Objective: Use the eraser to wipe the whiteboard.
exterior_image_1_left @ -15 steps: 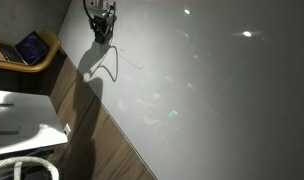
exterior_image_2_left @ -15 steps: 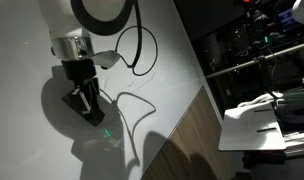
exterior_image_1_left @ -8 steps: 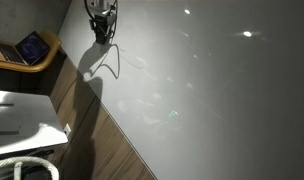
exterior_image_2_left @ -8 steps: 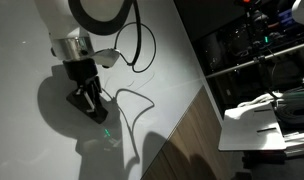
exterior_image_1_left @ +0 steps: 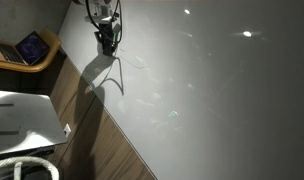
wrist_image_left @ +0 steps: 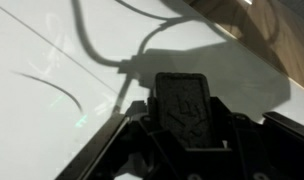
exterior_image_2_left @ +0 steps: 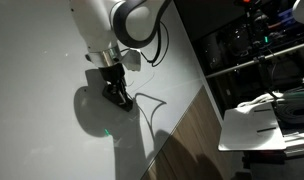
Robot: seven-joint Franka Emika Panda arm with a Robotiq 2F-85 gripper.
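Observation:
The whiteboard [exterior_image_1_left: 212,90] is a large glossy white surface lying flat; it also shows in an exterior view [exterior_image_2_left: 42,120] and the wrist view [wrist_image_left: 42,120]. My gripper [exterior_image_2_left: 119,94] is shut on a dark rectangular eraser [wrist_image_left: 184,105] and holds it above the board near the board's edge. In an exterior view the gripper [exterior_image_1_left: 108,40] stands near the board's edge. A thin dark curved marker line [wrist_image_left: 52,88] lies on the board left of the eraser. The arm's shadow falls beside the gripper.
A wooden floor strip [exterior_image_1_left: 102,140] runs along the board's edge. A white table [exterior_image_2_left: 262,125] with items stands beside it, with dark shelving [exterior_image_2_left: 242,40] behind. A chair holding an open laptop sits off the board. A black cable [exterior_image_2_left: 152,30] hangs from the arm.
The gripper with the eraser has travelled above the board toward its edge, moving right in one exterior view and slightly down-right in the other. The arm has swung over with it.

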